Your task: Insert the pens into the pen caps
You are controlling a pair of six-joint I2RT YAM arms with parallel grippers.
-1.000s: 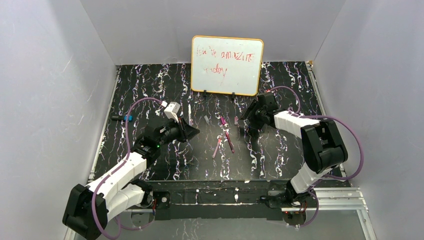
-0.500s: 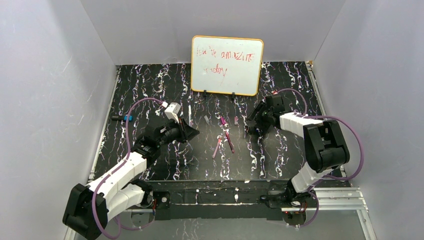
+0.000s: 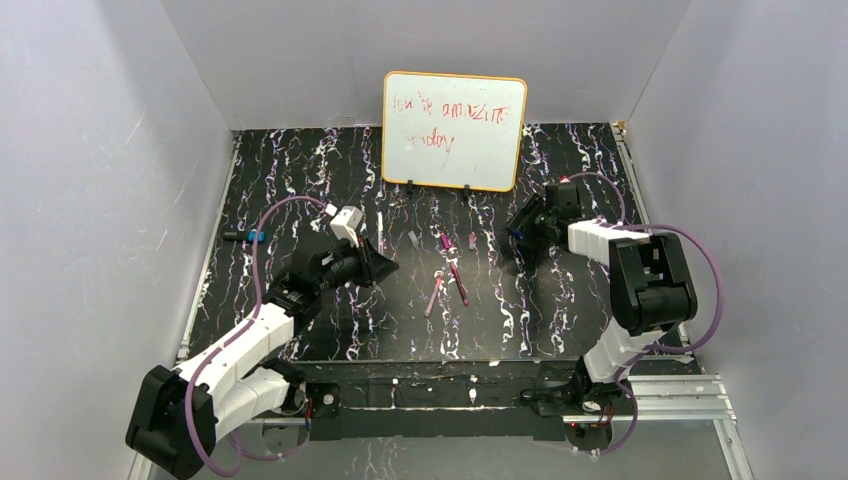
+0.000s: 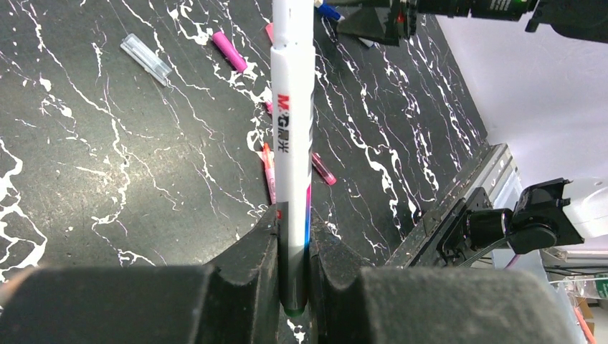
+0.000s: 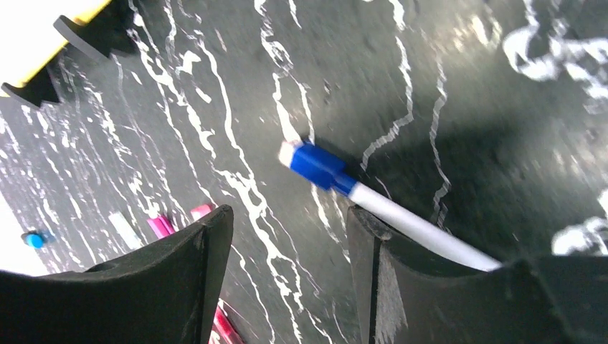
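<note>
My left end effector clamps a white pen; my right end effector, spread off-centre, may roll the blue-tipped pen away.

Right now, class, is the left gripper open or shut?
Shut. In the left wrist view, the left gripper clamps the white pen from both sides, with no gap showing.

3 grey walls, black tabletop (white-veined)

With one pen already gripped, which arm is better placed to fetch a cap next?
Probably right: the right pincer is open, gripping nothing; the left pincer is shut on the white pen. The magenta cap lies between the arms.
</note>
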